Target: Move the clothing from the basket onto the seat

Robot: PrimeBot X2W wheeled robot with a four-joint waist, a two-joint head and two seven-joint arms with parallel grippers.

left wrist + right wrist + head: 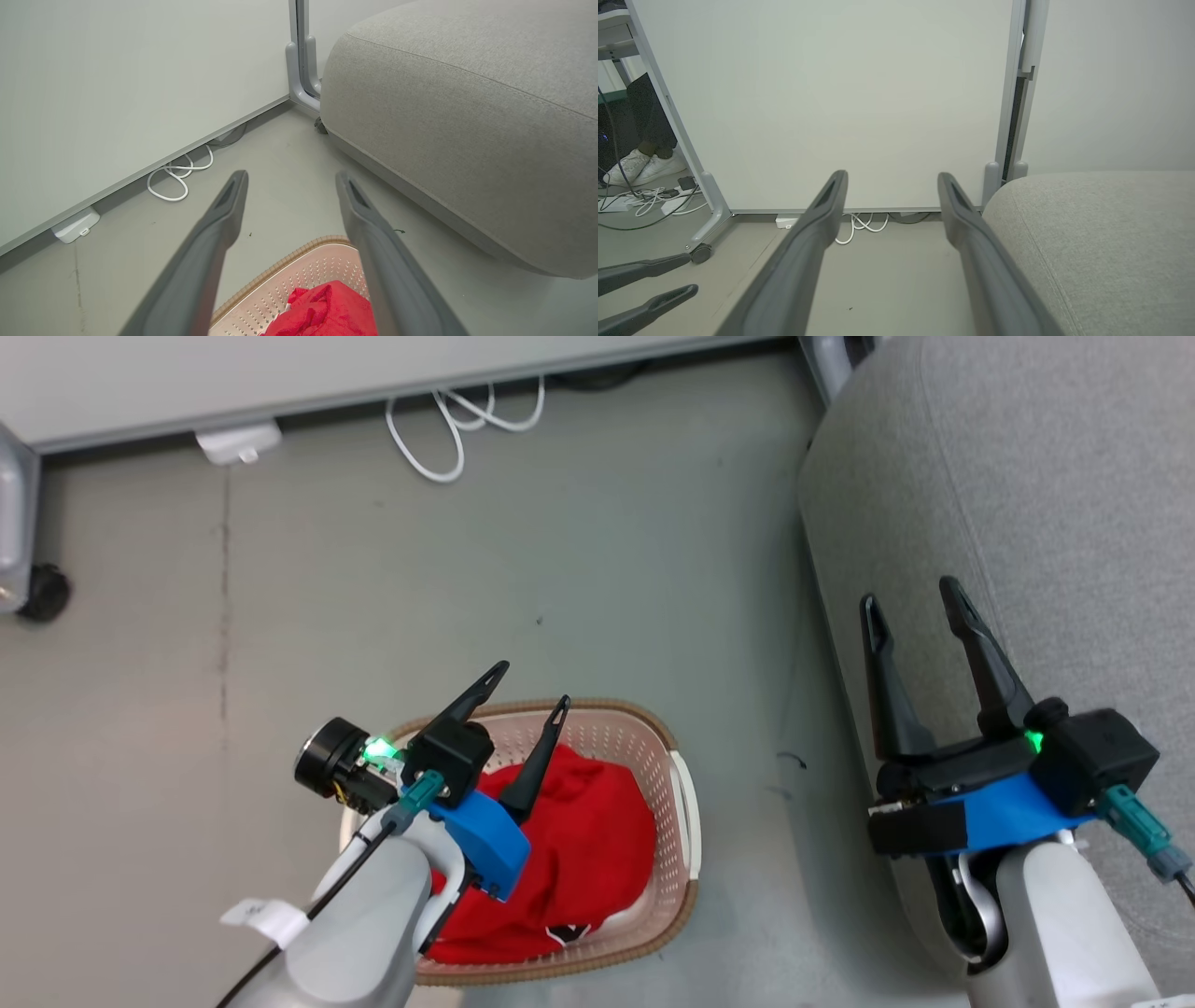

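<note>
Red clothing (588,845) lies bunched in the cream perforated basket (686,817) on the floor, with a black-and-white patch near its front edge. My left gripper (532,683) hangs open above the basket's back left part, nothing between its fingers. In the left wrist view the clothing (324,310) and the basket (280,291) lie between and below the left gripper (292,179). My right gripper (910,593) stands open over the left edge of the grey seat (1046,504). The seat (1092,242) lies to the right of my right gripper (892,179) in the right wrist view.
A pale partition panel (280,373) runs along the back, with a white coiled cable (457,425) and a white plug block (238,441) at its foot. A castor (42,593) stands at the far left. Someone's white shoes (637,165) show behind the panel frame.
</note>
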